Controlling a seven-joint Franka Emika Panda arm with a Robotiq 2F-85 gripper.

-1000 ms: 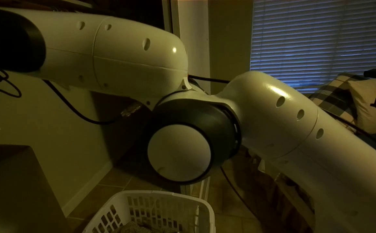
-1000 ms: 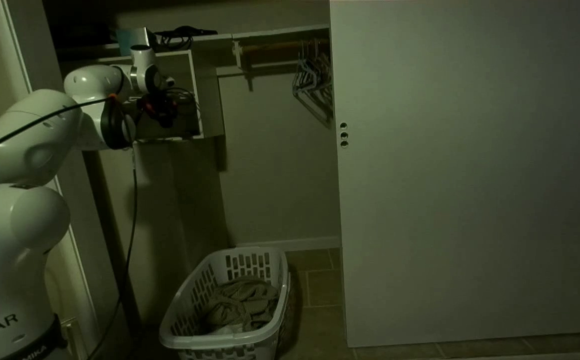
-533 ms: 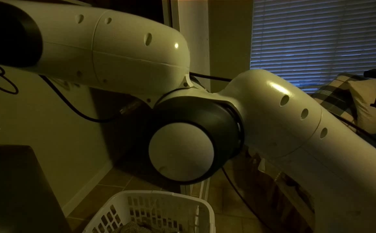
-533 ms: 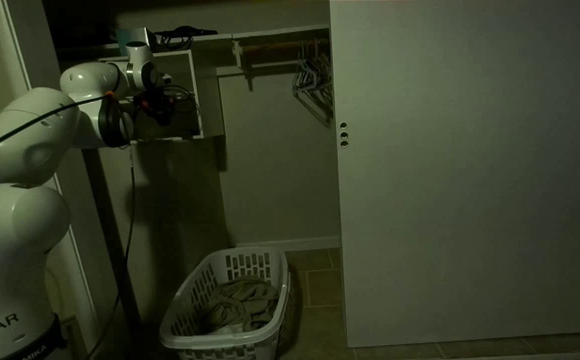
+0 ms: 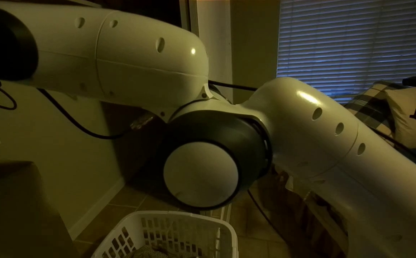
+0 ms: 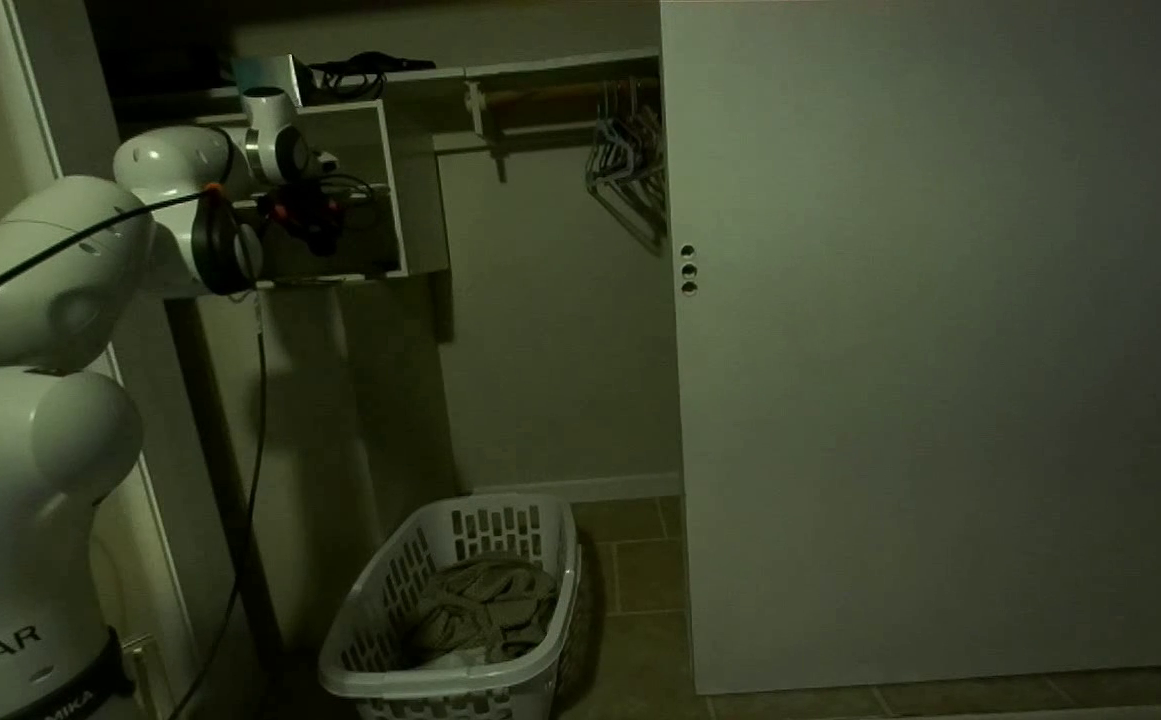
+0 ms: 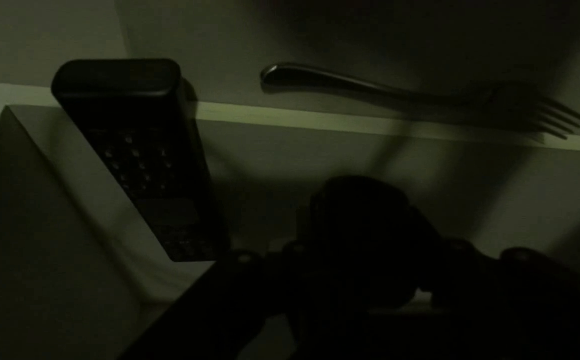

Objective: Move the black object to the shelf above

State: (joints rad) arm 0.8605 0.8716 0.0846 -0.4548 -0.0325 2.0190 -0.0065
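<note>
In the wrist view, in front of the pale, box-shaped shelf (image 7: 290, 118) is the black, jointed gripper (image 7: 359, 235); whether clenched or released, one cannot tell. At its ten o'clock is the black, oblong remote control (image 7: 155, 160); at one, the slim metal fork (image 7: 404, 95).

In an exterior view I see my arm (image 6: 50, 270) raised and bent, the wrist (image 6: 275, 140) above the pincer (image 7: 359, 240). Through the wrist view it's only a black silhouette; I can't make out whether its jaws are parted.
</note>
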